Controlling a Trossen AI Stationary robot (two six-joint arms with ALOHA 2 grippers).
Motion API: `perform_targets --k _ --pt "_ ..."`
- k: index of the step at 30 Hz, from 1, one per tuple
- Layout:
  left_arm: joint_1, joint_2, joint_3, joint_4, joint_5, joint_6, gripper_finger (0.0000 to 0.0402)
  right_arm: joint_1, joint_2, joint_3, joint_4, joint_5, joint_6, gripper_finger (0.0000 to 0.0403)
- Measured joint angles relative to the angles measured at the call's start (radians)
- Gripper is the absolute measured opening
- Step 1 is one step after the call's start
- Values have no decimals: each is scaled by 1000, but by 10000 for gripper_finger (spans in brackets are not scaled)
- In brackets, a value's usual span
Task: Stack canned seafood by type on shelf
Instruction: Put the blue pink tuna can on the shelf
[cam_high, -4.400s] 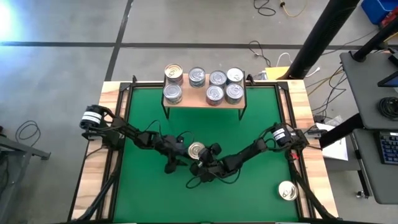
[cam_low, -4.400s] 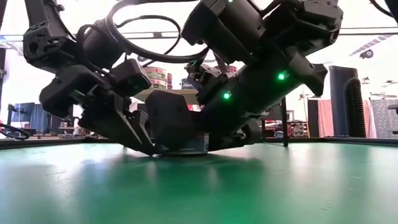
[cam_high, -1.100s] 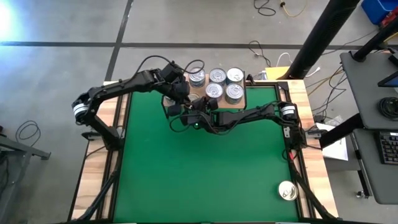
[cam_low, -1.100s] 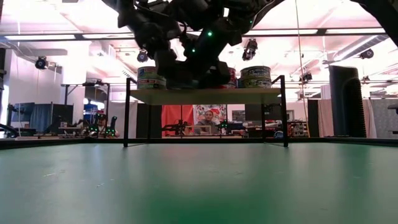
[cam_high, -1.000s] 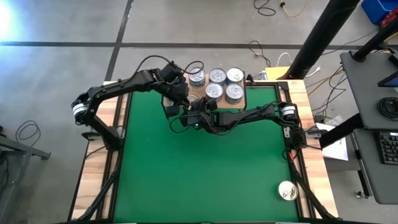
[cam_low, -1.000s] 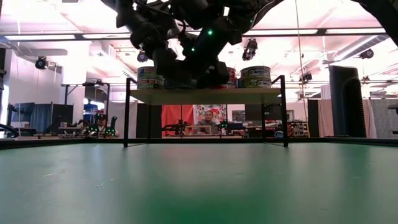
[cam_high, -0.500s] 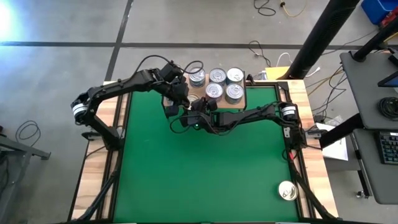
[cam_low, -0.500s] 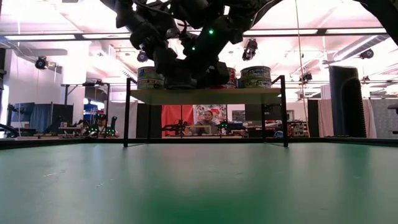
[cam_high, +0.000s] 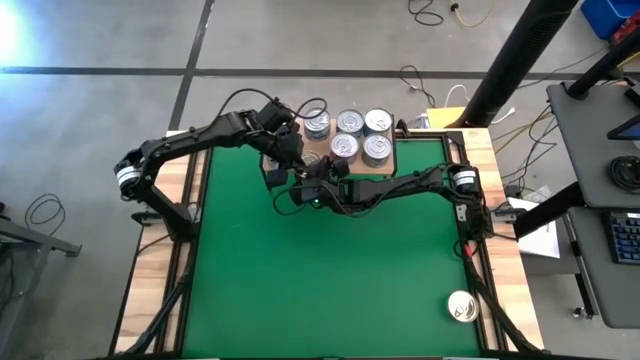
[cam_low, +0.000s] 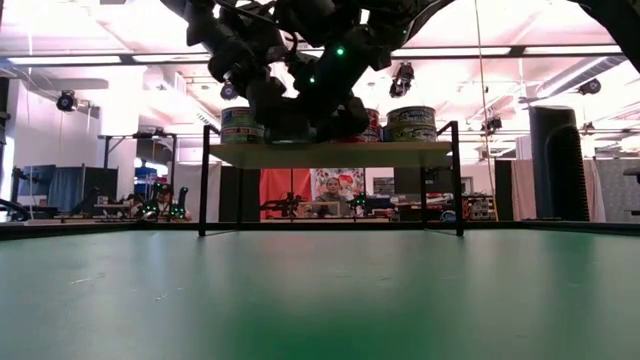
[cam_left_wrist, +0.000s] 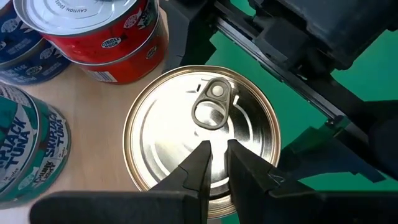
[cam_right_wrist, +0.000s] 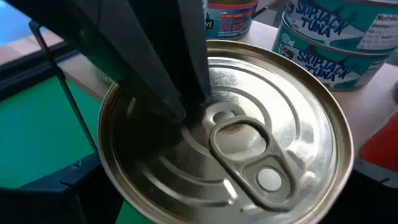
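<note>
From above, both grippers meet at the shelf (cam_high: 385, 158) front-left edge. Our left gripper (cam_left_wrist: 214, 163) is clenched, tips pressing the can (cam_left_wrist: 202, 130) lid. Our right gripper (cam_right_wrist: 106, 186) seems spread around it. Rigid, slick tin: grip the sides

Both arms meet at the shelf's (cam_high: 352, 161) front-left edge.

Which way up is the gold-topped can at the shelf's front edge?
Upright: the can shows its pull-tab lid facing up, resting on the shelf.
</note>
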Motion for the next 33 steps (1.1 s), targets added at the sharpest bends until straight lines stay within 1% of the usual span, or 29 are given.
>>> perform_targets --k 6,10,13,20,29,33 --pt "0 1 0 8 -4 8 38 1 0 0 -32 5 -36 396" --pt "2 7 0 20 -24 3 38 3 0 0 -94 3 -48 398" --pt "4 17 2 25 -45 0 38 3 0 0 -107 5 -36 398" --pt "4 22 3 28 -42 -12 38 8 0 0 -107 5 -20 400" --pt "4 27 42 18 -53 -29 38 22 -27 -3 -124 -38 22 400" --pt "4 27 44 23 -63 -29 38 24 -50 -3 -160 -60 30 400"
